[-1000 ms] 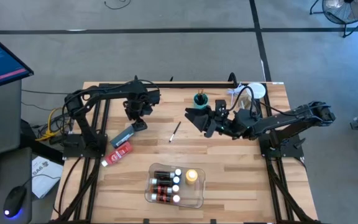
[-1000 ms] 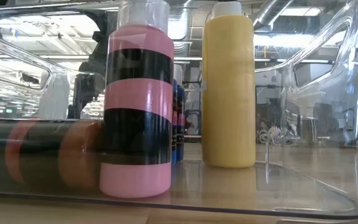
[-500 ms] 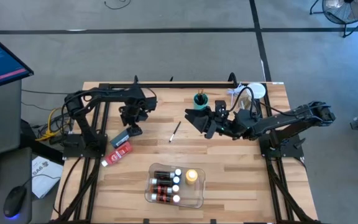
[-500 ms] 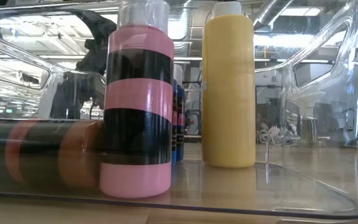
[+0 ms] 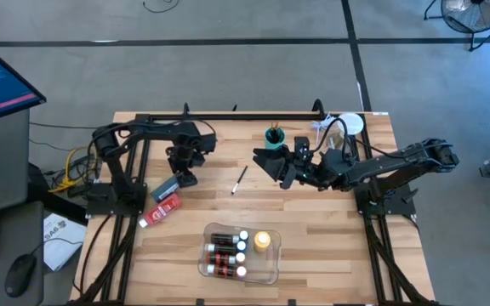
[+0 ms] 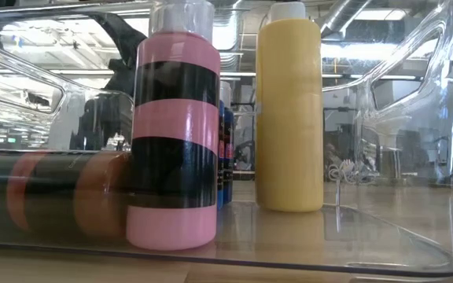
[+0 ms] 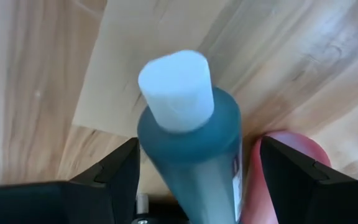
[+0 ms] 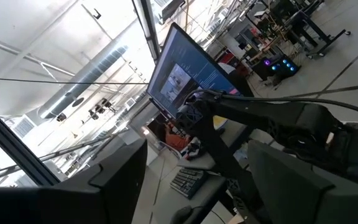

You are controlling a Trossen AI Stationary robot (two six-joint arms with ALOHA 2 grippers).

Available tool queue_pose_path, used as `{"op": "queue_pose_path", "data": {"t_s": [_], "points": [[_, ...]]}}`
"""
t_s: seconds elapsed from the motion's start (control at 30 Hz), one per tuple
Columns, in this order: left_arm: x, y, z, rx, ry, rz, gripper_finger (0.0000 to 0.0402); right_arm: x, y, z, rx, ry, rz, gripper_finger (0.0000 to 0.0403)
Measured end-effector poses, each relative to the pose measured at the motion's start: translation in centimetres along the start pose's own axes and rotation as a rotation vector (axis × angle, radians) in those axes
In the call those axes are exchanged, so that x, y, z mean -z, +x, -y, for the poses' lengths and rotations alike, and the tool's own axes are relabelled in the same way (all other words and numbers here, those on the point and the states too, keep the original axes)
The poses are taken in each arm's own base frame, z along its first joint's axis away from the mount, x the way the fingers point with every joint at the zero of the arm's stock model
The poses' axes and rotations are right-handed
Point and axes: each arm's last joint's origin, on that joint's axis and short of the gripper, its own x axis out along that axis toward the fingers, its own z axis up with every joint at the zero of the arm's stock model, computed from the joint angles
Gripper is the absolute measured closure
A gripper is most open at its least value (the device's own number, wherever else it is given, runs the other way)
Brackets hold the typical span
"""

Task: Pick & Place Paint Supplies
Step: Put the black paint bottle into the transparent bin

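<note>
the left arm is reaching in from the table's (image 5: pixel 330 255) left side, elbow bent, its claw (image 5: pixel 182 172) pointing down over the blue-grey paint tube with a white cap (image 7: pixel 188 146), fingers (image 7: pixel 120 171) standing wide on either side of it without touching. the red paint tube (image 5: pixel 162 209) is lying just beside that one, near the left edge. the right arm is held high, reaching in from the right, its claw (image 5: pixel 270 161) spread wide and carrying nothing, near the teal cup (image 5: pixel 274 134). a thin dark-handled paint brush (image 5: pixel 239 180) is resting alone on open wood between the arms. the clear rectangular plastic tray (image 5: pixel 272 269) near the front edge is holding small white-capped bottles (image 5: pixel 228 253) and the larger yellow bottle (image 6: pixel 289 110).
</note>
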Motion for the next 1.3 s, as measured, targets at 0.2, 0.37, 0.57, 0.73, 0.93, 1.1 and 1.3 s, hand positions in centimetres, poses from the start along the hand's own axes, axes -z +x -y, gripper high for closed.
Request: {"op": "queue_pose_path", "data": {"t_s": [0.2, 0.37, 0.57, 0.73, 0.93, 1.1, 1.3], "points": [[-0.9, 1.0, 0.0, 0.016, -0.002, -0.03, 0.0165, 0.0, 0.0, 0.0, 0.0, 0.0, 0.0, 0.0132], [-1.1, 1.3, 0.0, 0.018, -0.001, -0.036, 0.0165, 0.0, 0.0, 0.0, 0.0, 0.0, 0.0, 0.0132], [-1.0, 1.1, -0.1, -0.007, 0.002, -0.02, 0.017, 0.0, 0.0, 0.0, 0.0, 0.0, 0.0, 0.0132], [-1.0, 1.1, -0.1, -0.029, 0.001, -0.019, 0.0214, 0.0, 0.0, 0.0, 0.0, 0.0, 0.0, 0.0132], [-1.0, 1.0, -0.1, -0.03, 0.005, -0.017, 0.0286, 0.2, 0.0, 0.2, 0.017, -0.011, -0.021, 0.0132], [0.0, -1.0, 0.0, -0.047, 0.022, 0.094, 0.029, 0.3, 0.0, 0.3, 0.028, -0.017, -0.033, 0.0132], [4.7, -5.9, 0.6, -0.03, 0.008, 0.362, 0.0301, 0.2, -0.1, 0.2, 0.017, 0.008, -0.044, 0.0132]]}}
